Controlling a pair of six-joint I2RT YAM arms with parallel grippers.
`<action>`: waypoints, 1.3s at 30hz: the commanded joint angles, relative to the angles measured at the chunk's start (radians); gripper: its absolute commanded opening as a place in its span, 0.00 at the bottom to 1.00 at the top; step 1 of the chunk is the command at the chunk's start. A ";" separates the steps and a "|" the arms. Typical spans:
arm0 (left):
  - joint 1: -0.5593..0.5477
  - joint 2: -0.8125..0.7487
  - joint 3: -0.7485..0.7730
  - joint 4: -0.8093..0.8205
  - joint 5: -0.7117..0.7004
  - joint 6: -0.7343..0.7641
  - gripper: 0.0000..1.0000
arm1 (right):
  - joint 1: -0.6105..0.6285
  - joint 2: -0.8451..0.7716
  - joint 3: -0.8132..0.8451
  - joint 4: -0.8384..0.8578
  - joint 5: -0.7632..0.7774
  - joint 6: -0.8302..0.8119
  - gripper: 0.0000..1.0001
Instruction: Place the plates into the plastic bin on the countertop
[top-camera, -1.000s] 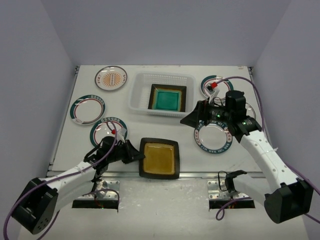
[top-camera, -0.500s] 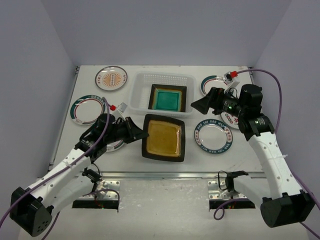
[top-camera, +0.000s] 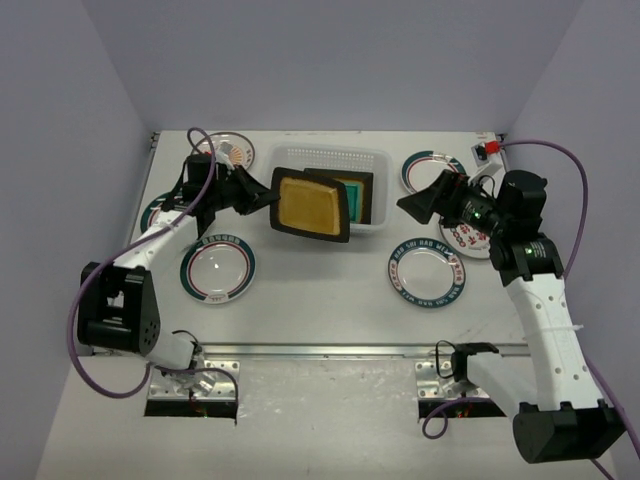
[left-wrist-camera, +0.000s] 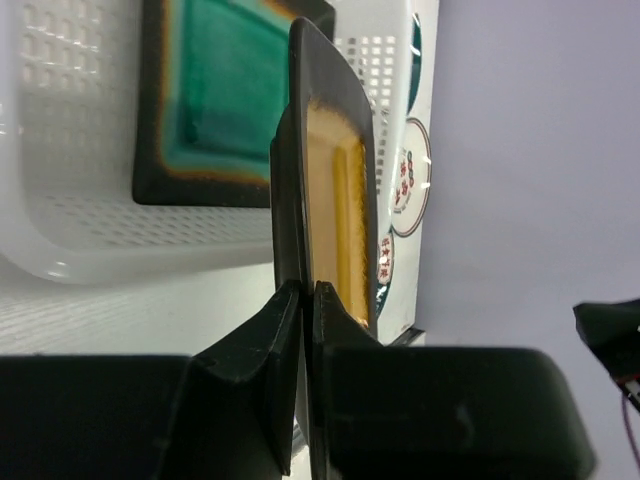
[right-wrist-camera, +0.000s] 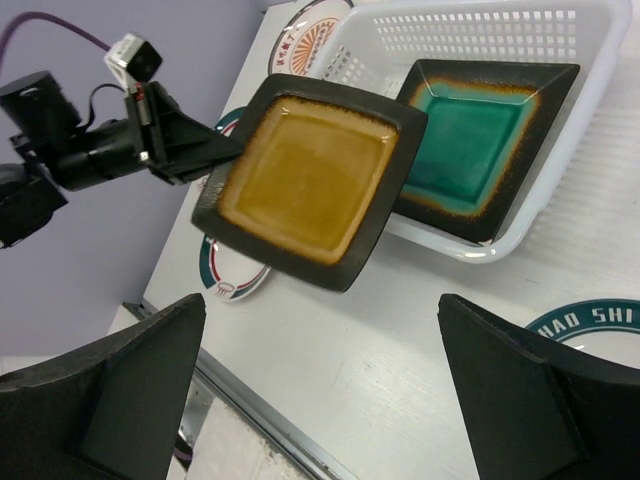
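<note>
our left gripper (left-wrist-camera: 300, 292) has its two fingers pressed onto the near edge of the amber square plate (top-camera: 310, 205), pinching the dark rim between them. the plate is lifted off the countertop (top-camera: 330, 300) and tilted up on edge, its amber face turned toward the right arm's camera. just past the held plate, ahead of the fingertips, we see the plastic bin (top-camera: 325, 156). in the top view the plate overlaps the bin's near left rim. the teal square plate (right-wrist-camera: 465, 135) lies inside the bin, partly hidden behind the amber one. back from the left gripper, toward the arm bases, a teal-ringed round plate (top-camera: 217, 268) rests on the countertop.

our right gripper (top-camera: 420, 203) hangs in the air beside the bin's right end, its fingers spread wide with nothing between them. a second teal-ringed plate (top-camera: 427, 272) lies on the base side of it, and a red-patterned plate (top-camera: 462, 237) shows just behind it, partly covered by the arm.
</note>
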 joint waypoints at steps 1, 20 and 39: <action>0.098 0.030 0.060 0.243 0.158 -0.098 0.00 | -0.004 -0.022 -0.017 0.035 -0.021 0.006 0.99; 0.003 0.495 0.537 0.176 0.213 -0.056 0.00 | -0.002 -0.019 -0.074 0.056 -0.069 -0.011 0.99; -0.127 0.696 0.692 -0.158 0.000 0.112 0.31 | -0.002 -0.026 -0.053 0.012 -0.072 -0.057 0.99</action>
